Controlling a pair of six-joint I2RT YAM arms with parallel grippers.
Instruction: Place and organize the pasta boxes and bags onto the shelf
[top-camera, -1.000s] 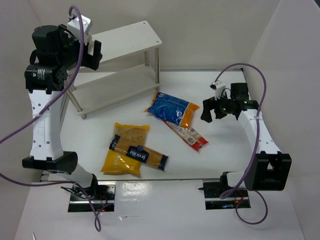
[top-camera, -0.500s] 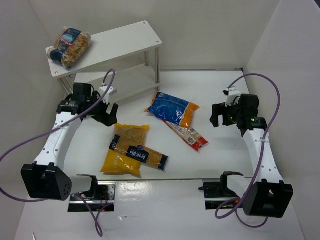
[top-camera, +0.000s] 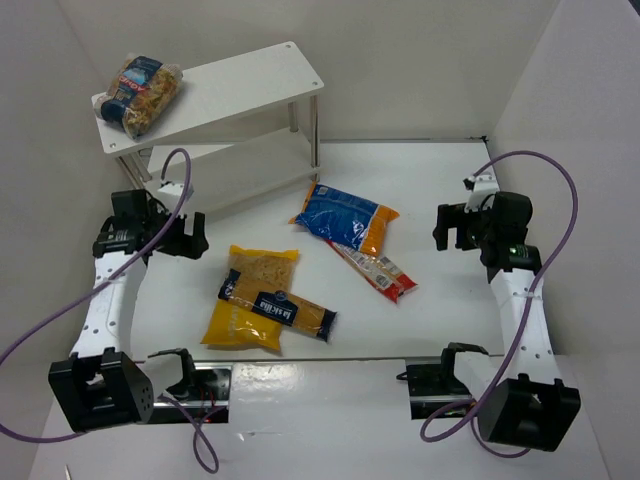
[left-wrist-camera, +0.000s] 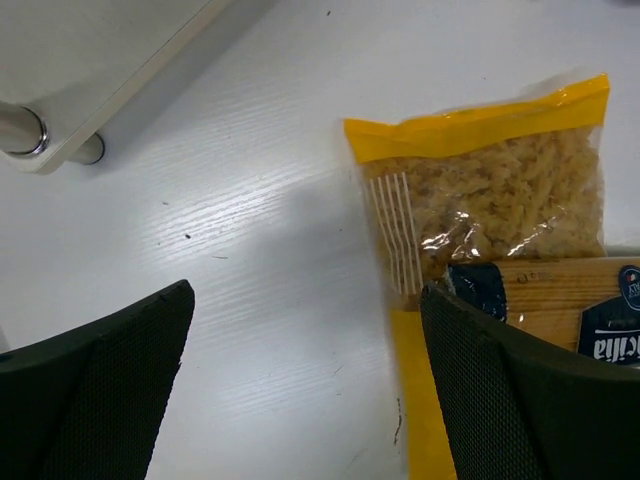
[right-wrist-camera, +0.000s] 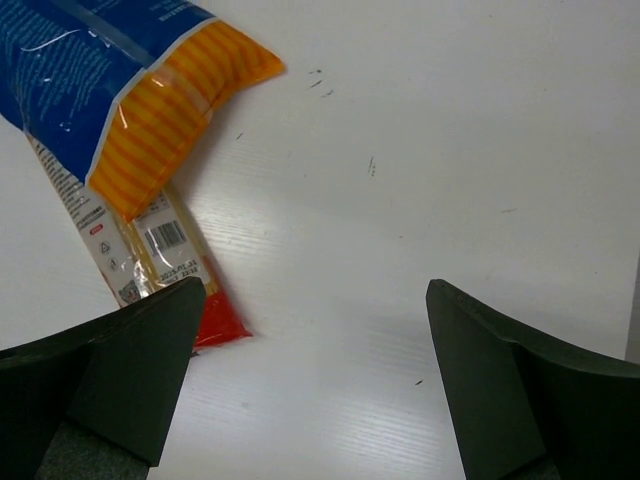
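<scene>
1. The left gripper (top-camera: 190, 236) hangs above the white table (top-camera: 430, 170) with its jaws spread wide and nothing between them. It is just left of the yellow-orange bag (top-camera: 262, 266) and near the shelf (top-camera: 240, 85).
2. The right gripper (top-camera: 447, 228) also stands wide apart and empty over bare tabletop, well right of the blue bag with orange end (top-camera: 345, 218).
3. 1 clear bag of tan pasta with a navy label (top-camera: 140, 93) lies at the left end of the shelf's top board.
4. The other 4 packets lie on the table. A navy-labelled packet (top-camera: 287, 311) lies across the yellow-orange bag, and the blue bag's orange end overlaps the narrow red packet (top-camera: 380, 272).
</scene>
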